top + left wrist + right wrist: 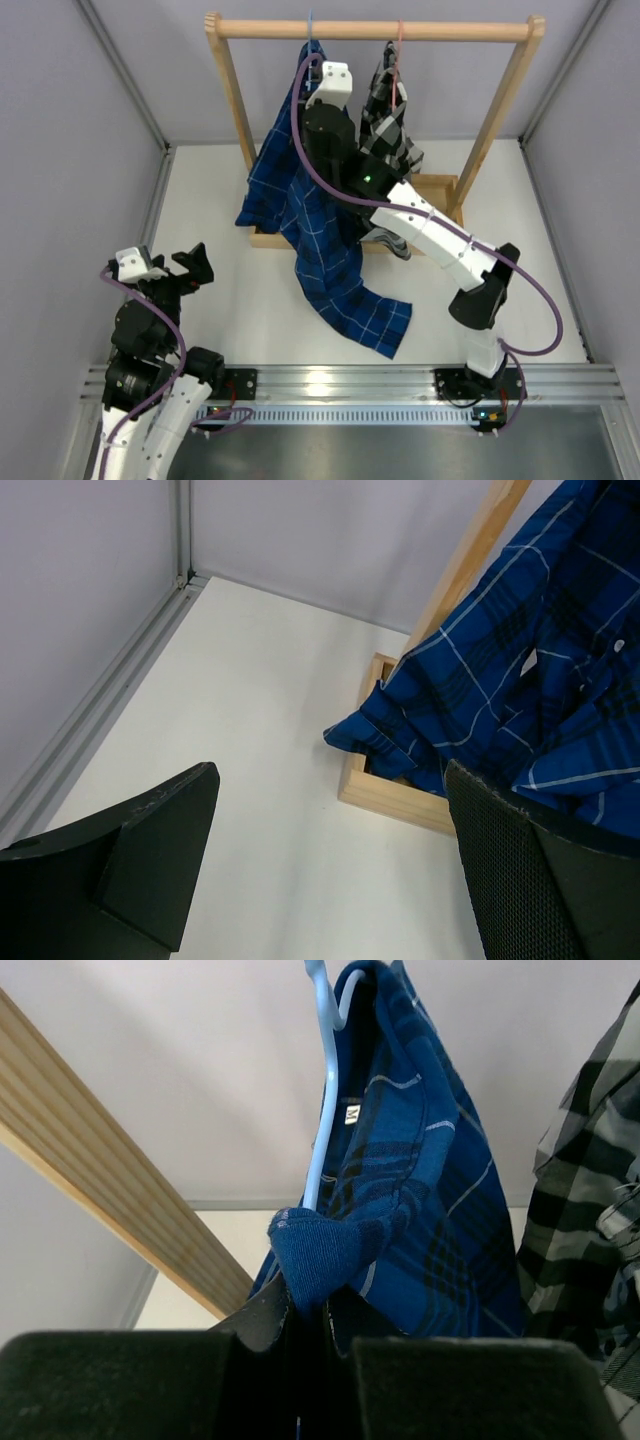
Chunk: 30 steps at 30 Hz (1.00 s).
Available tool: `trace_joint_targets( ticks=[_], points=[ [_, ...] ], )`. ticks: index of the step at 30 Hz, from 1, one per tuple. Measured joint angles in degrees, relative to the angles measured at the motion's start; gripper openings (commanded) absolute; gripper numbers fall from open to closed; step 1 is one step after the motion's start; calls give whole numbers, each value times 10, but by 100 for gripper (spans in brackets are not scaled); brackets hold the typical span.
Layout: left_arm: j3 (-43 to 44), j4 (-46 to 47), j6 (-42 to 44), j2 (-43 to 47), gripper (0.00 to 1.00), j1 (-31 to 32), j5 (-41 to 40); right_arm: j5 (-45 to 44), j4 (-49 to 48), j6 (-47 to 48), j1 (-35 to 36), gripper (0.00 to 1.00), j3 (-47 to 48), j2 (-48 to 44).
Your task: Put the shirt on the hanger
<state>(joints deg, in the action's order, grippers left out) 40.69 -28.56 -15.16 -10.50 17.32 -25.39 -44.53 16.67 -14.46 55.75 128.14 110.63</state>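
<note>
Right gripper (308, 1315) is closed, pinching a bunched fold of the shirt (420, 1210) just beside the lower run of the hanger (325, 1090). Its arm reaches up and across to the top rail of the wooden rack (370, 30). The hanger's hook sits at the rail near the rack's left post, and its light-blue wire runs down into the shirt's collar opening, where a size label is visible. Whether both shoulders of the shirt are seated on the wire cannot be determined. From the rail the shirt drapes down over the front bar of the rack's base, and its lower end lies spread on the white table (220, 300) in front of the rack. A black-and-white checked shirt (385, 110) hangs just right of it on a pink hanger (400, 40). Left gripper (330, 880) is fully open and empty, hovering above the table at the near left, well apart from the shirt.
</note>
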Motion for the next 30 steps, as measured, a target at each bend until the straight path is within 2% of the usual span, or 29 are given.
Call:
trace_joint_targets(
  ticks=[2,3,5,6,8,9,11,15,19,22,26,30],
  points=[
    [0,-1,0,0,98,-1,-1,2,-7,-6,0,0,-19,-2],
    [1,-2,-2,-2,98,-2,-4,3,-11,-8,1,11,-36,-6],
    [3,-4,-5,-8,98,-8,-14,5,-27,-14,4,45,-66,-14],
    [5,-7,-7,-14,98,-11,-18,6,-34,-14,6,53,-90,-23],
    [8,-9,-12,-32,98,-20,-26,6,-37,-12,11,62,-124,-38],
    [10,-13,-14,-42,98,-26,-30,7,-39,-9,15,76,-142,-47],
    [12,-18,-17,-63,98,-39,-30,9,-41,-4,27,98,-171,-68],
    [14,-27,-23,-100,98,-63,-30,39,-46,16,53,99,-248,-155],
    [19,-32,-30,-130,98,-74,-30,101,-47,47,63,99,-343,-307],
    [24,-33,-30,-150,98,-78,-24,110,-37,83,63,100,-401,-431],
    [24,-37,-28,-163,98,-82,-3,50,-14,131,63,99,-460,-560],
    [24,-46,-26,-150,98,-83,26,-49,7,151,63,99,-585,-687]
  ],
)
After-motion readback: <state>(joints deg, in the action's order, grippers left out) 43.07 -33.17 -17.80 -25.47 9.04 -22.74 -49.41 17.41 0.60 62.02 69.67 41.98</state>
